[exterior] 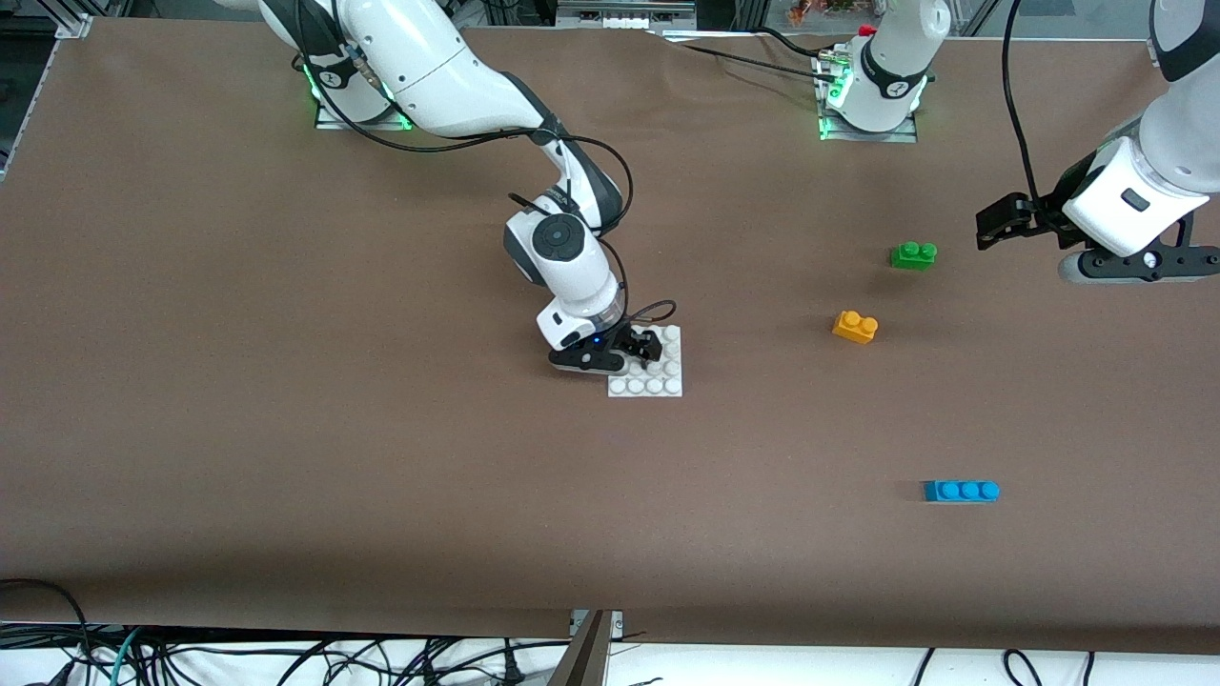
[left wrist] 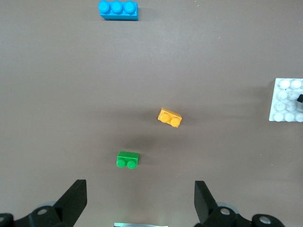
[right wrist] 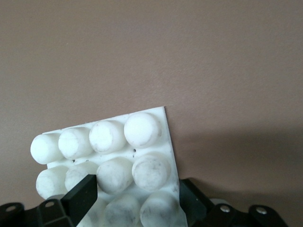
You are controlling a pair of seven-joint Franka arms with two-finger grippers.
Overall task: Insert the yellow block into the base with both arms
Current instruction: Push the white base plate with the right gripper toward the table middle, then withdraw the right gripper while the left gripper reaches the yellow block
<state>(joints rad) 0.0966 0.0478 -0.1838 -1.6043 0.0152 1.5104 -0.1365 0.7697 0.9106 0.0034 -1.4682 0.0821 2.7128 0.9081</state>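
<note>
Front view shows the right tool [exterior: 640, 347], mid-frame, clamped on the base [exterior: 658, 383] and moving it, while the left tool [exterior: 1012, 221], wide open and empty at the frame's right edge, waits above the green brick.

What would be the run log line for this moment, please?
right gripper: shut on base | left gripper: open, above green brick | yellow block: on table, untouched

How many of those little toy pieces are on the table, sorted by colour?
Orange-yellow: 1, the yellow block
Green: 1, the green brick
Blue: 1, the blue brick
White: 1, the base, a studded plate with the right gripper shut on it
Total: 4
</note>
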